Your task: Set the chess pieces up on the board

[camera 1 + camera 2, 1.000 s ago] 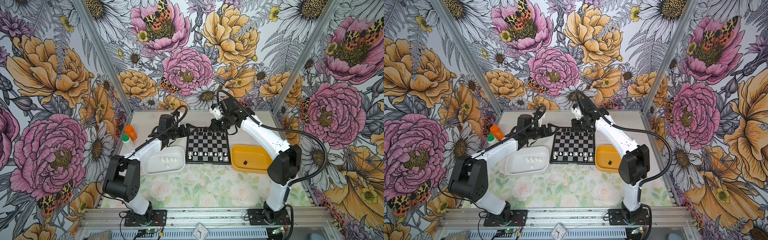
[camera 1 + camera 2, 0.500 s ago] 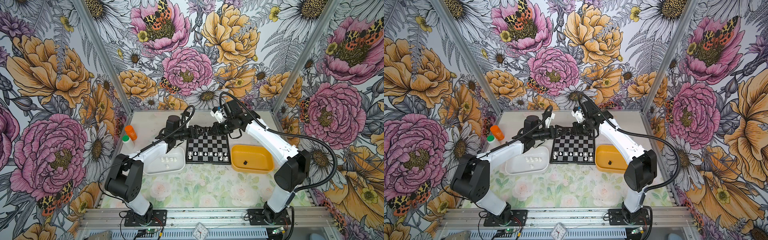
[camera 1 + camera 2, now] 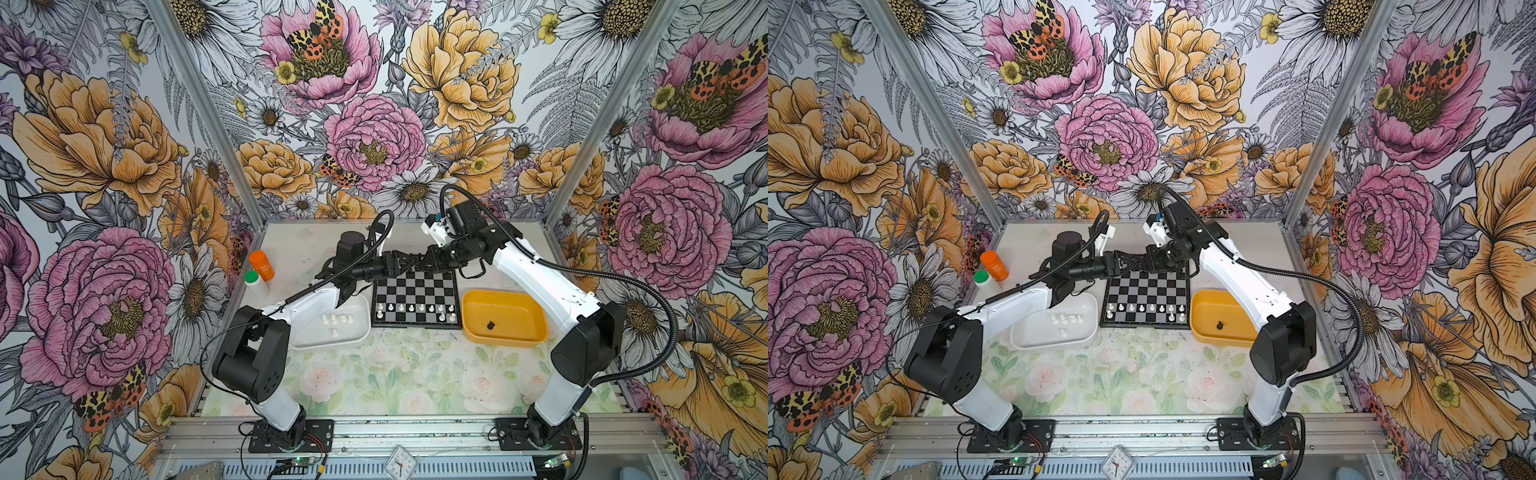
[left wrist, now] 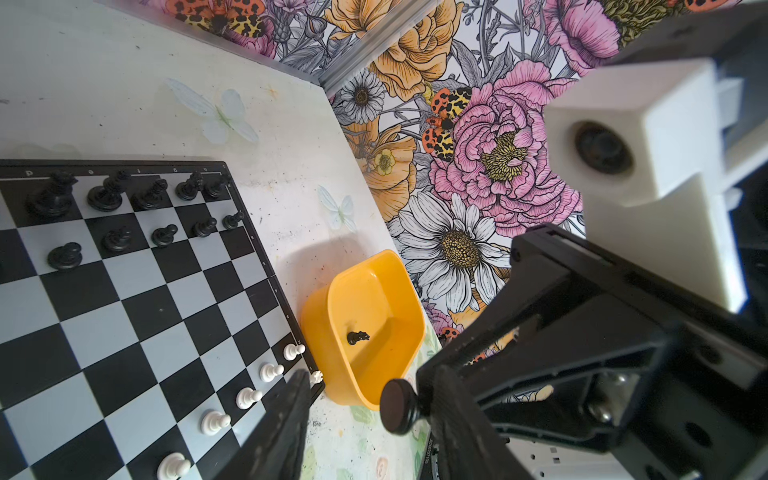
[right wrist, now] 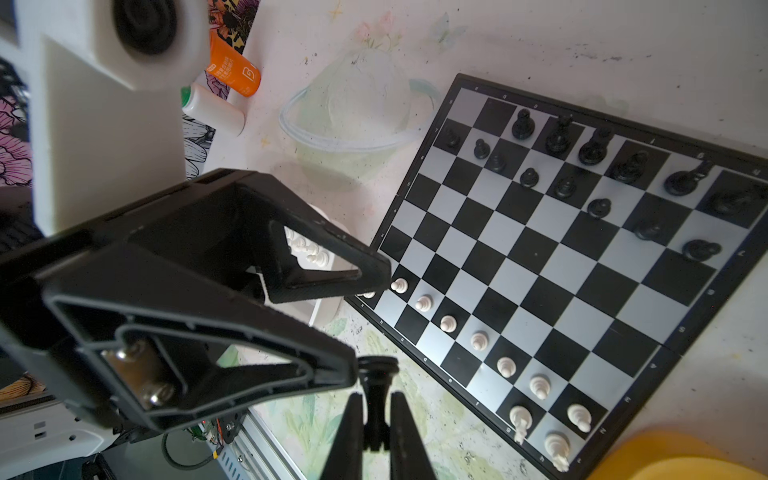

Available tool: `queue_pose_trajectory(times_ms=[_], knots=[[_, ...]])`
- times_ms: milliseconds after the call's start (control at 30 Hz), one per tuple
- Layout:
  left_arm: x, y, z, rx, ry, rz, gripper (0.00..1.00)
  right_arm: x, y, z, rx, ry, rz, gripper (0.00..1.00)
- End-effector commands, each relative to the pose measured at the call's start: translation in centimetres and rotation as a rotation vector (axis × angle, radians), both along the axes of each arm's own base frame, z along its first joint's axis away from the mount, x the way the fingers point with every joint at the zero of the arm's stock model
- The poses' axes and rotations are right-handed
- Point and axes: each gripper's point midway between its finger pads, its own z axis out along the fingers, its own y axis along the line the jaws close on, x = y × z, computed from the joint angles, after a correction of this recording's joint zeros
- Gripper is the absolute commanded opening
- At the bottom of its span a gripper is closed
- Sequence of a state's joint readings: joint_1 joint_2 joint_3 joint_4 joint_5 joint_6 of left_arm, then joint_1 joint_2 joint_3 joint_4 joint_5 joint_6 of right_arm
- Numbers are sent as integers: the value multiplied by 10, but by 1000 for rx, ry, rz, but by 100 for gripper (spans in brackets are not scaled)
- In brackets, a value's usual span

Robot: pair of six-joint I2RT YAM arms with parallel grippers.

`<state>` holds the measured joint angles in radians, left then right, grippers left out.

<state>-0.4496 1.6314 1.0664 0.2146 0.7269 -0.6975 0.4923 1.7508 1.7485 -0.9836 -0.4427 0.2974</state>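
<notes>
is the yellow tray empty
No, one black chess piece lies on the floor of the yellow tray.

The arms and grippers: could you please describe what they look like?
The left arm and right arm have white links with black joint housings. A black corrugated cable loops along each. The left gripper and right gripper have black, triangular, open-framed fingers; a white camera block sits at each wrist.
</notes>
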Motion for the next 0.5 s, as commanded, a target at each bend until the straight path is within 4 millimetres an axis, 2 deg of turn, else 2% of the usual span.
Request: queue_pose_trajectory(times_ms=[0, 67, 133, 267, 467], knots=[[-4, -4, -4, -10, 0, -19, 50, -4, 1, 13, 17, -34, 2, 11], [-1, 0, -11, 28, 6, 13, 61, 0, -4, 9, -17, -41, -27, 11], [2, 7, -20, 97, 9, 44, 62, 2, -17, 3, -63, -46, -59, 11], [4, 15, -24, 183, -5, 65, 62, 2, -58, -20, -131, 4, -159, 10], [10, 16, -18, 267, -42, 84, 62, -21, -118, -59, -234, 86, -286, 11]])
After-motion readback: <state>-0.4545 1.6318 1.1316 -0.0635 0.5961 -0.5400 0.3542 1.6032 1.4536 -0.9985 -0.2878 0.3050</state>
